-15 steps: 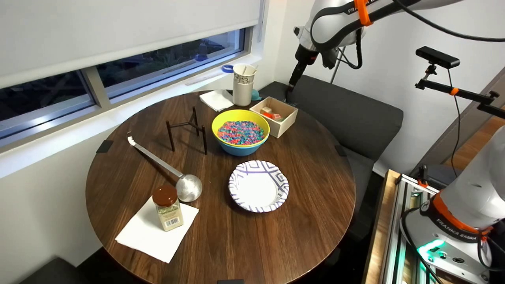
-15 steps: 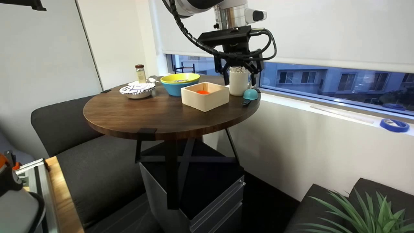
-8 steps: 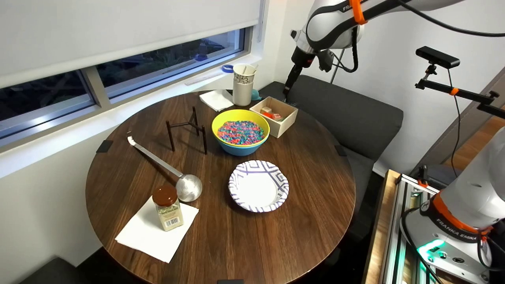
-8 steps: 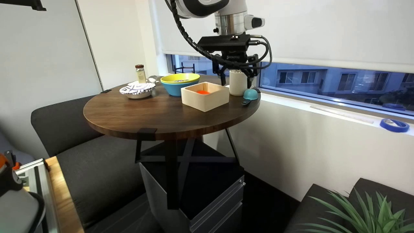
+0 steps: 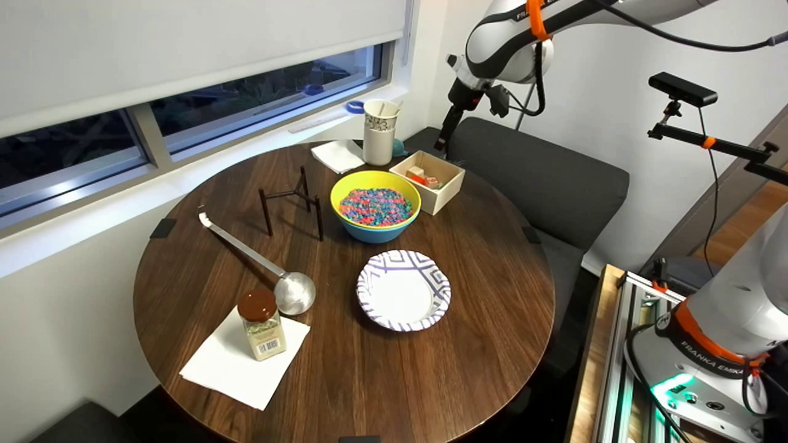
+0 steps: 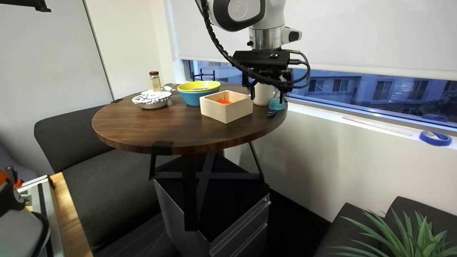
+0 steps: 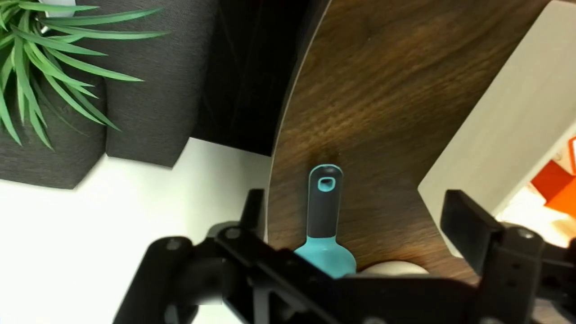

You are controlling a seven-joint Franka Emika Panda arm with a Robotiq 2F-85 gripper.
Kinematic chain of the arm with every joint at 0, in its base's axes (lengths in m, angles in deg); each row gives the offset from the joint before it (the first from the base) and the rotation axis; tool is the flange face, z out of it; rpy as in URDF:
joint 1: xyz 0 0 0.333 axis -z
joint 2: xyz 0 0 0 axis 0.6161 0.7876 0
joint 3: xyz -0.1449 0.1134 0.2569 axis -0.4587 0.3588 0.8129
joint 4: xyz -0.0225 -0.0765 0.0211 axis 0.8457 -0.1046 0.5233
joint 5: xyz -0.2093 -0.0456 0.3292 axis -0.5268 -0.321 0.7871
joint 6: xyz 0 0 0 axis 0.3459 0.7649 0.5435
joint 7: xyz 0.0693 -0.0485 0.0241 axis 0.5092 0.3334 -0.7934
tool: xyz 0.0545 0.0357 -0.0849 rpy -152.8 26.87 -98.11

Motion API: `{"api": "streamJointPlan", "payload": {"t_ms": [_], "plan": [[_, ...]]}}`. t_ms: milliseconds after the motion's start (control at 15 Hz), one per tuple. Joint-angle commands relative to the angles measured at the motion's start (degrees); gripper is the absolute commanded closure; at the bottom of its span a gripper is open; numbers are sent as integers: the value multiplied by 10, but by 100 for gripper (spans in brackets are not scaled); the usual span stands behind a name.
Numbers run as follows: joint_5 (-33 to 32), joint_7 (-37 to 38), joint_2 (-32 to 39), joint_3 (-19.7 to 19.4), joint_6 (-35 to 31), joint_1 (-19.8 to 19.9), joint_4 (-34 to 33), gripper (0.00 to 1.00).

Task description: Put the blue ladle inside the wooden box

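Blue ladle [image 7: 324, 213] lies on the round worktop [image 6: 153, 125], close by its window-side edge, scoop dome-up, handle running along the rim. My gripper [image 6: 267, 99] hangs over that stretch, released, fingers [image 7: 468, 225] spread wide; in the wrist view the handle shows between them. One fingertip [image 6: 281, 97] overlaps the scoop in an exterior view; whether they touch, I cannot tell. White canister [image 5: 377, 149] upright just beside the scoop. Wooden box [image 6: 238, 110] sits near the ladle, a little inward from the edge, red and orange pieces [image 5: 421, 180] inside. Next inward, just beside the box: yellow bowl [image 5: 369, 179] of coloured beads [image 5: 375, 207], nested in a blue bowl [image 5: 372, 235]. Toward the middle, a patterned paper bowl [image 5: 403, 295]. Steel ladle [image 5: 295, 293], handle end near the window-side edge. Toward the edge opposite the blue ladle, a lidded spice jar [image 5: 265, 332] stands on a white napkin [image 5: 240, 375].
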Motion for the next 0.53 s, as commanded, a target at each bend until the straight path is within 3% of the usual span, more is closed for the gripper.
{"api": "streamJointPlan", "payload": {"t_ms": [0, 133, 200, 333, 467], "plan": [[29, -40, 35, 19, -6, 20, -29, 0], [24, -40, 46, 22, -2, 22, -38, 4], [21, -41, 52, 23, -5, 23, -41, 22], [19, -37, 62, 27, -6, 24, -46, 30], [16, -37, 71, 31, -11, 24, -50, 47]]}}
